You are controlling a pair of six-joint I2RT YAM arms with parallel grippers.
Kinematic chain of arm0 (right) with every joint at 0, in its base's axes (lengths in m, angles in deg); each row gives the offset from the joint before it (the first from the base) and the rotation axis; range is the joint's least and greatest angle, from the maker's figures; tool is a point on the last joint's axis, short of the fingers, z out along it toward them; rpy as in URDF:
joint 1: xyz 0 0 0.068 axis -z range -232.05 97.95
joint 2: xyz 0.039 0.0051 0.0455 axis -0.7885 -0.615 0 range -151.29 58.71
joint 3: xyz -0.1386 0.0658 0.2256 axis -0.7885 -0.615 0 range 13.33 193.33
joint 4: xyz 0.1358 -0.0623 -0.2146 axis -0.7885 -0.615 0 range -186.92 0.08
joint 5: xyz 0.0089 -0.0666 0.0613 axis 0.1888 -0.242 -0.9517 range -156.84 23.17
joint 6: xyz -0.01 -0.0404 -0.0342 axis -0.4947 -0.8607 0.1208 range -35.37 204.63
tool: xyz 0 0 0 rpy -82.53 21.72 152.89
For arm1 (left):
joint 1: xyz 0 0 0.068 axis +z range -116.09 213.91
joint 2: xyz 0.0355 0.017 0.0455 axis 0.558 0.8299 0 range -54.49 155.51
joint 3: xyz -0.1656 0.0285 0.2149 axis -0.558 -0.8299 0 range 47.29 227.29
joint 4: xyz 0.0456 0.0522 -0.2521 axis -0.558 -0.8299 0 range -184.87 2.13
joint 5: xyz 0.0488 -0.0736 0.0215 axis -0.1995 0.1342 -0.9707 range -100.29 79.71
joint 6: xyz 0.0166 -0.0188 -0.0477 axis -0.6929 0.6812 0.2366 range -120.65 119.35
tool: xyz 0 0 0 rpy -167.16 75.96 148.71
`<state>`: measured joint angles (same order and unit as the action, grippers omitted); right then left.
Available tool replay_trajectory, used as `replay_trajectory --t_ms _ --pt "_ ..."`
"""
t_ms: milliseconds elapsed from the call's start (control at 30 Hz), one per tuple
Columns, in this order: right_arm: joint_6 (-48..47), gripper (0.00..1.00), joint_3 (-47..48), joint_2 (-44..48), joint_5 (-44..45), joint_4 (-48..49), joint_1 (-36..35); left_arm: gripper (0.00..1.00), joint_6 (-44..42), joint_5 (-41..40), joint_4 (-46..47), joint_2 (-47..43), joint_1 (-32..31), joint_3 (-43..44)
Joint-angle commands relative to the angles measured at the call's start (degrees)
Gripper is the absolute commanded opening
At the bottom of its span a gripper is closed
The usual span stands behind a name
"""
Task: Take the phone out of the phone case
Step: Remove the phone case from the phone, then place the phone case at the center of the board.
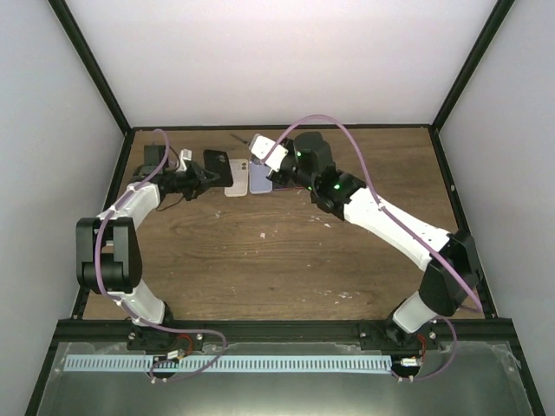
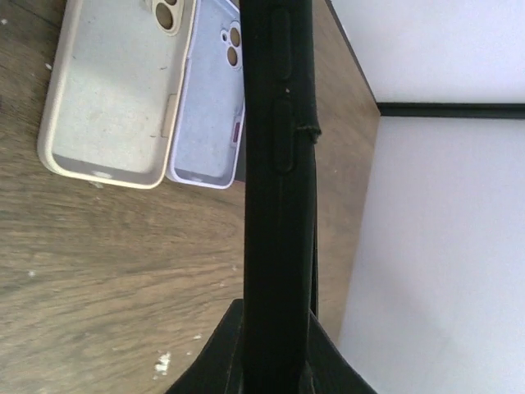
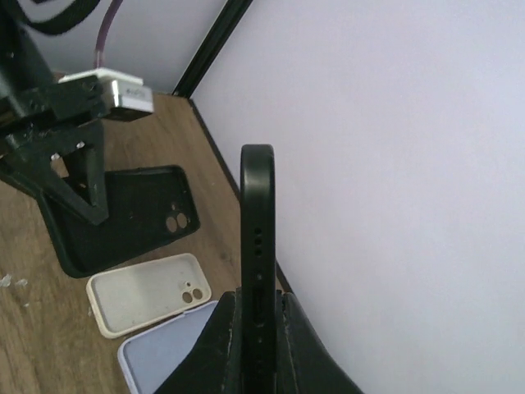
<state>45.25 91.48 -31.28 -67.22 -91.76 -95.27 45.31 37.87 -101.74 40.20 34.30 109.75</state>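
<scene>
1. Top view: on the far side of the table (image 1: 286, 251), the left gripper (image 1: 199, 177) is pinched on a black case (image 1: 218, 166). Just right of it a cream case (image 1: 236, 179) and a lilac case (image 1: 260, 179) lie side by side. The right gripper (image 1: 276, 166) hangs over the lilac one. Its own wrist hides the fingers here, so its grip cannot be told from this view.
2. Left wrist: the black case (image 2: 279, 189) stands edge-on, clamped between the fingers (image 2: 328, 361), with button bumps along its side. Whether anything is inside it cannot be told. The cream case (image 2: 107, 98) and lilac case (image 2: 209, 115) lie open side up, both hollow, with their edges touching.
3. Right wrist: the phone (image 3: 257, 238) stands edge-on, out of any case and off the table. The right gripper (image 3: 258, 316) squeezes its lower end. Beyond it the left gripper (image 3: 70, 176) holds the black case (image 3: 131, 217), which shows two camera holes.
</scene>
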Motion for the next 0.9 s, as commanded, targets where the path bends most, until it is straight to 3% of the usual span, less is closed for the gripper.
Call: replay_trajectory --t_ms 0,200,433,867 --pt "0.7 0.01 1.66 3.03 0.25 2.66 0.13 0.0 -11.73 0.4 -3.51 -1.07 1.69 1.78" --pt "0.26 0.01 -1.74 5.31 -0.32 2.7 0.86 0.0 -28.88 2.63 -13.84 6.42 9.38 9.39" --pt "0.61 0.01 -3.18 6.1 -0.91 1.63 3.05 0.0 -45.01 2.47 -27.43 18.48 11.13 23.26" --pt "1.15 0.01 -2.31 5.87 -1.99 -0.38 4.92 0.0 -46.85 0.87 -29.0 32.15 10.99 31.86"
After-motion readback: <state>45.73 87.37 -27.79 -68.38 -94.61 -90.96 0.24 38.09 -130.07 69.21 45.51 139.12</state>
